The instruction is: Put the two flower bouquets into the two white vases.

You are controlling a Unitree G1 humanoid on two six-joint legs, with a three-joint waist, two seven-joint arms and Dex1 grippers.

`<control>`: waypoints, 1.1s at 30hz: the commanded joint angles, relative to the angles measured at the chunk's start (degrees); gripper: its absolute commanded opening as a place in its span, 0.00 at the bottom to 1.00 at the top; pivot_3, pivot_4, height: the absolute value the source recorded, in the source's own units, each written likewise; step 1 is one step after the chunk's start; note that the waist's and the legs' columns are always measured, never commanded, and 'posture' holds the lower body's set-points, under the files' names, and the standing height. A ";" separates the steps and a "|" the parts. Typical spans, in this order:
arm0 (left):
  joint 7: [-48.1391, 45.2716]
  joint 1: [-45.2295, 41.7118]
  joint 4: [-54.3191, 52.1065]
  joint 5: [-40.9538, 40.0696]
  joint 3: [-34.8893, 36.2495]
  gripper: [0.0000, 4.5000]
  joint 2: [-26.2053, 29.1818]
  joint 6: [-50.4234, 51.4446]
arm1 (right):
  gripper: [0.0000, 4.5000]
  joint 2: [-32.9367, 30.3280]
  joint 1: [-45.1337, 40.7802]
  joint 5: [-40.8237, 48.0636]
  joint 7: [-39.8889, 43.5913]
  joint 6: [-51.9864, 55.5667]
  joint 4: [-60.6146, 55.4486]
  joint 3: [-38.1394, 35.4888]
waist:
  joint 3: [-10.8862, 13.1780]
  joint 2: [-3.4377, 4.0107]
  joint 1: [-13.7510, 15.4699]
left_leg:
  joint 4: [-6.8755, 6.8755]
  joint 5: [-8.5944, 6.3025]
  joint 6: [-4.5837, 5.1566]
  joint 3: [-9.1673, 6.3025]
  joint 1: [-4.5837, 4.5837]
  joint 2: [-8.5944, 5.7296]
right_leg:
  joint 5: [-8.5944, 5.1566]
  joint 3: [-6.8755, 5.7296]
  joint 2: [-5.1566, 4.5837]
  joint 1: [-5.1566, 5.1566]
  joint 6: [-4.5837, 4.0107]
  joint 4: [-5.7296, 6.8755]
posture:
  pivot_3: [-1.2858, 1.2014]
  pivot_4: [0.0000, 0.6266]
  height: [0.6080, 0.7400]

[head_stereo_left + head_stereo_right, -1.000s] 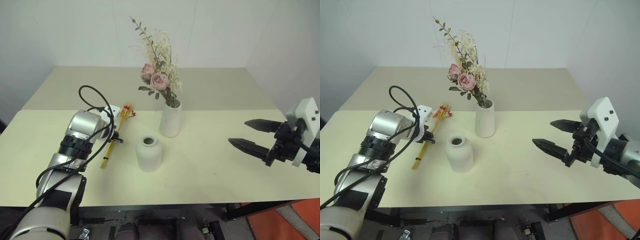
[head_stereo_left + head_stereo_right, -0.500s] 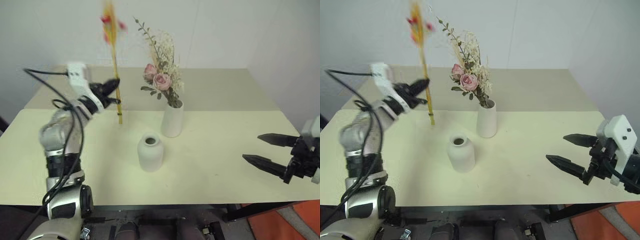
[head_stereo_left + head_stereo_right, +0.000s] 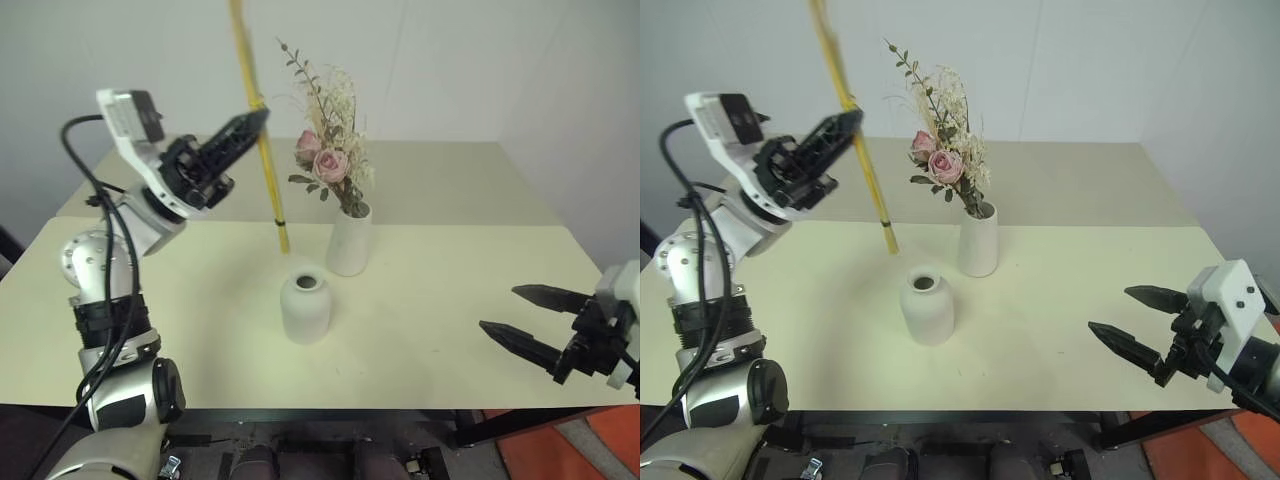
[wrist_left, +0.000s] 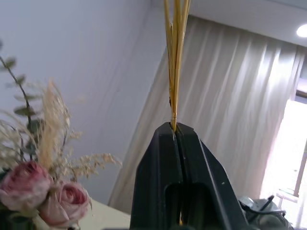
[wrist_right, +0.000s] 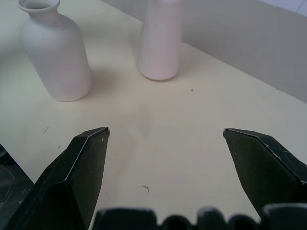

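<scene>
- The shorter rounded white ceramic vase (image 3: 306,309) stands near the front middle of the cream table (image 3: 420,300).
- The taller tapered white ceramic vase (image 3: 349,241) stands just behind it, slightly right, with the bushy bunch of pink roses and dried sprigs (image 3: 332,158) in it.
- The thin bundle of long yellow stalks (image 3: 262,150) hangs upright above the table, left of both vases, in the left gripper (image 3: 256,122).
- The right gripper (image 3: 514,314) hovers at the table's right front, well apart from the 2 vases.

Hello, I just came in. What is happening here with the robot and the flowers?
The robot is putting flowers into vases. Its left gripper is shut on the thin bundle of yellow stalks, held upright in the air above the table, behind the empty short rounded vase. The bushy pink rose bouquet already stands in the taller vase. The right gripper is open, off to the side, holding nothing.
</scene>
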 commanded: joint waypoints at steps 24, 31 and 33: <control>-15.37 6.19 -0.88 16.62 -13.66 0.01 0.73 -17.77 | 1.00 -0.54 0.66 9.72 0.48 -2.77 -4.41 -4.18 | 0.00 0.00 -0.12 | -0.04 0.00 0.00 -0.02 0.02 0.01 | -0.09 0.04 0.02 0.02 -0.16 -0.04 | 0.52 0.24 1.00; -12.12 4.35 1.69 13.73 -10.06 0.01 -1.22 -17.16 | 1.00 -1.15 1.02 9.00 0.02 -3.45 -3.27 -4.26 | 0.00 0.00 -0.09 | -0.04 0.00 0.00 -0.03 -0.04 0.01 | -0.09 0.04 0.02 -0.01 -0.16 -0.08 | 0.52 0.24 1.00; -11.87 3.78 2.31 14.27 -10.05 0.01 -1.25 -17.82 | 1.00 -1.19 1.05 8.81 -0.13 -3.59 -3.14 -4.13 | 0.00 0.00 -0.08 | -0.04 0.00 0.00 -0.03 -0.05 0.01 | -0.09 0.03 0.02 -0.02 -0.15 -0.07 | 0.52 0.24 1.00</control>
